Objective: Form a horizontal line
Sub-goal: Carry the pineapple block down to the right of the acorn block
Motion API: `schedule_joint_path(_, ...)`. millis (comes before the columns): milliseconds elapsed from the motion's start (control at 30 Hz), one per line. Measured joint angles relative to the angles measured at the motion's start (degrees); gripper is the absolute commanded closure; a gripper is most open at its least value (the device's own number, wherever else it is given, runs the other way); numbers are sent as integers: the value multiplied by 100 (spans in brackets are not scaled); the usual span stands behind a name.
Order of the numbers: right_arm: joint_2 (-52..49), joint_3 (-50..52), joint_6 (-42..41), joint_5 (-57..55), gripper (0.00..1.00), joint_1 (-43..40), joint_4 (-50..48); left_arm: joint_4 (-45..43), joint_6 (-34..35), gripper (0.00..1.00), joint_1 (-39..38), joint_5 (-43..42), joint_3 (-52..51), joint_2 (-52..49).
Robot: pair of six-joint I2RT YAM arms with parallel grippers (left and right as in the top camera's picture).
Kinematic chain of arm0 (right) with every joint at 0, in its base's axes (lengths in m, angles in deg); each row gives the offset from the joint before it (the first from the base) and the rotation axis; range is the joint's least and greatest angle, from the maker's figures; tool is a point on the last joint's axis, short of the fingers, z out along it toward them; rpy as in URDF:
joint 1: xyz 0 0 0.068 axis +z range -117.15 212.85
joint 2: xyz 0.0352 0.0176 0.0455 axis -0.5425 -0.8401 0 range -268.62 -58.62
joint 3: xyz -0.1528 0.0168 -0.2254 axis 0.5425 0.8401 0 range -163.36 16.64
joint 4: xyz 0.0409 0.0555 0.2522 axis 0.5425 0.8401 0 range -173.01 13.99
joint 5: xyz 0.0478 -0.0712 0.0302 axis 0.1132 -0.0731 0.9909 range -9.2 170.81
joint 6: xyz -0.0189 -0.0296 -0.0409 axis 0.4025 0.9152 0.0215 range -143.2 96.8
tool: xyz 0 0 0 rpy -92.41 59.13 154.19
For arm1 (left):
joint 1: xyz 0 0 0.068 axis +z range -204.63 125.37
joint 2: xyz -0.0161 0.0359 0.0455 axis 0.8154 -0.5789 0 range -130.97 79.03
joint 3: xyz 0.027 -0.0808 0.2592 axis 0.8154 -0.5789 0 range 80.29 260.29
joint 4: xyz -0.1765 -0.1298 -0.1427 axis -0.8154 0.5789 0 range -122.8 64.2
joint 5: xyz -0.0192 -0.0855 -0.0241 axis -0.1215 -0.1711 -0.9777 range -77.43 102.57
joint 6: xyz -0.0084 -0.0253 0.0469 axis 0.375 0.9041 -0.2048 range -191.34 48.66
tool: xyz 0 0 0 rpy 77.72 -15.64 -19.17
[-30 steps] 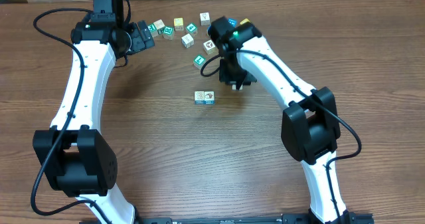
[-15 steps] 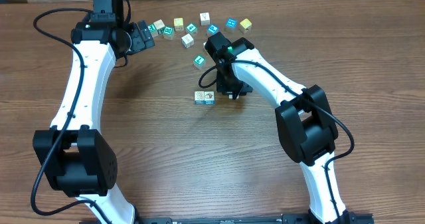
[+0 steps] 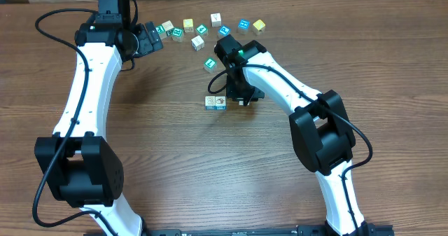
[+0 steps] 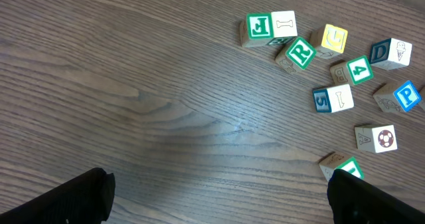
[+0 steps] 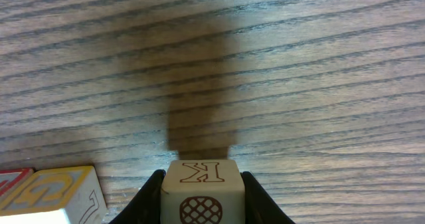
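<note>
The horizontal line is a short row of two small cubes (image 3: 215,102) at the table's middle. In the right wrist view their near ends show at the lower left, one yellow-edged (image 5: 50,194). My right gripper (image 3: 239,96) hovers just right of that row, shut on a pale cube with a red K and a lattice circle (image 5: 202,184). Its black fingers (image 5: 149,199) press both sides of the cube, which casts a shadow on the wood ahead. My left gripper (image 4: 222,201) is open at the back left, over bare wood, with nothing between its fingers.
Several loose letter and number cubes lie scattered along the back edge (image 3: 198,43), among them a yellow one (image 3: 259,25) and a green one (image 3: 209,64). The left wrist view shows them at its upper right (image 4: 300,52). The right arm reaches over part of that cluster.
The right gripper has carried the K cube left and toward the front, ending close beside the two-cube row. It has barely moved in the last half second. The left arm is still.
</note>
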Motion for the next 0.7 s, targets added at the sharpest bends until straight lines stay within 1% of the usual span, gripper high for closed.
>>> schedule_joint_path(567,0,7,-33,22,75,0,-109,2,0,0,0,-2,0,0)
schedule_joint_path(700,2,140,-44,33,75,0,-247,2,0,0,0,-2,0,0)
